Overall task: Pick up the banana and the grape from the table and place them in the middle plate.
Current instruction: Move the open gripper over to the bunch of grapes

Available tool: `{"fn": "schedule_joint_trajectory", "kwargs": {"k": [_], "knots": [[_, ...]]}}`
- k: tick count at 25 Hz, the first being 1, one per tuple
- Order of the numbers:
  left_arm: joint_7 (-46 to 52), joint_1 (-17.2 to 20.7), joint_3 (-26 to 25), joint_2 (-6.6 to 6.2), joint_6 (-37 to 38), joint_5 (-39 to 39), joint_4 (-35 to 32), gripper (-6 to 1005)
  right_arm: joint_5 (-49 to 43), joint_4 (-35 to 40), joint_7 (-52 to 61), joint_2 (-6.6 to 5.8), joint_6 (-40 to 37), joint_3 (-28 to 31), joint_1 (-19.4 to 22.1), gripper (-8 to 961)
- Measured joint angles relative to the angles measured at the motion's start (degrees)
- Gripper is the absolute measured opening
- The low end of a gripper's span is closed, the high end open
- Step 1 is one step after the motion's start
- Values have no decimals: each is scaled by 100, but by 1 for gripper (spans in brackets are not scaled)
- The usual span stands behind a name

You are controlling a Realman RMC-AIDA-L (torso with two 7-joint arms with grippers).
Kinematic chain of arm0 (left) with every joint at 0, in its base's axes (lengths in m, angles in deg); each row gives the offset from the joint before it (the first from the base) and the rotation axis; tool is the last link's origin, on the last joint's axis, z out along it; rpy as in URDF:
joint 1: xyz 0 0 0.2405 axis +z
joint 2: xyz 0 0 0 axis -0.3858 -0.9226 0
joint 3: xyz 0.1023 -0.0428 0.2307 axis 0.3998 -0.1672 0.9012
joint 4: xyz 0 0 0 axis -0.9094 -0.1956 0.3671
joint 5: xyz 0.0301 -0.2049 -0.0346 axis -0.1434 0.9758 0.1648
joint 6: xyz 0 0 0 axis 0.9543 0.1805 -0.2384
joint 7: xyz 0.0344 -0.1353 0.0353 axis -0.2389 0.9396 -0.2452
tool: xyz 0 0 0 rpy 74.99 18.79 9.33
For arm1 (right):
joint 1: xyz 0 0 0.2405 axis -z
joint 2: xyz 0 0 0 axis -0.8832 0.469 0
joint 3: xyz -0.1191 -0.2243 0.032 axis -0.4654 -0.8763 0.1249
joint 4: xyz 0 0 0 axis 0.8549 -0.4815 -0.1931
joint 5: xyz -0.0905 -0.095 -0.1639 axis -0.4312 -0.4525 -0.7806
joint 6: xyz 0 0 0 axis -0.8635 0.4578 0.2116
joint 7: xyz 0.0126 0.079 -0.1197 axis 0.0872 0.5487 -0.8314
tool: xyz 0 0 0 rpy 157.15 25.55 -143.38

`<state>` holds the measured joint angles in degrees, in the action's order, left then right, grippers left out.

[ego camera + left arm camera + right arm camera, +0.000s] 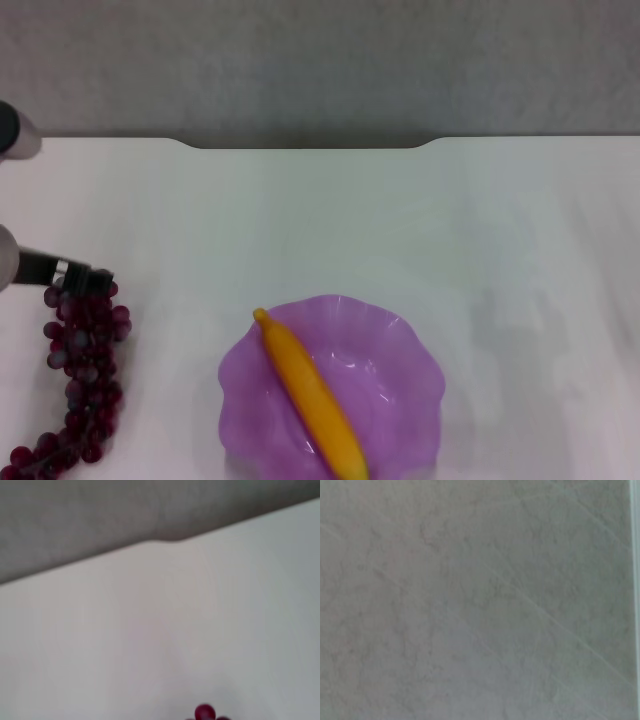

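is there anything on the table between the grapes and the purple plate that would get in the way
Nothing visible does. The grape lies on the table at the robot's left, with the left gripper at its far end. Only bare tabletop separates it from the middle plate, where the banana already lies.

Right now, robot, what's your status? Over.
Left tool at the grape bunch's top end on the table. Banana lies across the middle plate. Right tool unseen. Nothing blocking.
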<state>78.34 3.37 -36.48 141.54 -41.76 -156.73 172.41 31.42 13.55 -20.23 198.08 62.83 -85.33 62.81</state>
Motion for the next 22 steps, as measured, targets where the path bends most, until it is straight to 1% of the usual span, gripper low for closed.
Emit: {"fn": "schedule_joint_trajectory", "kwargs": {"k": [6, 18, 22], "knots": [[-31, -291, -142, -36, -18, -2, -743, 815, 9, 0, 1, -3, 64, -9, -35, 653], [-143, -515, -227, -38, 289, -1, -1393, 812, 8, -37, 1, -4, 156, -11, -128, 651], [-167, -603, -273, -20, 415, -1, -1643, 812, 8, -43, 1, -11, 200, -20, -165, 651]]}}
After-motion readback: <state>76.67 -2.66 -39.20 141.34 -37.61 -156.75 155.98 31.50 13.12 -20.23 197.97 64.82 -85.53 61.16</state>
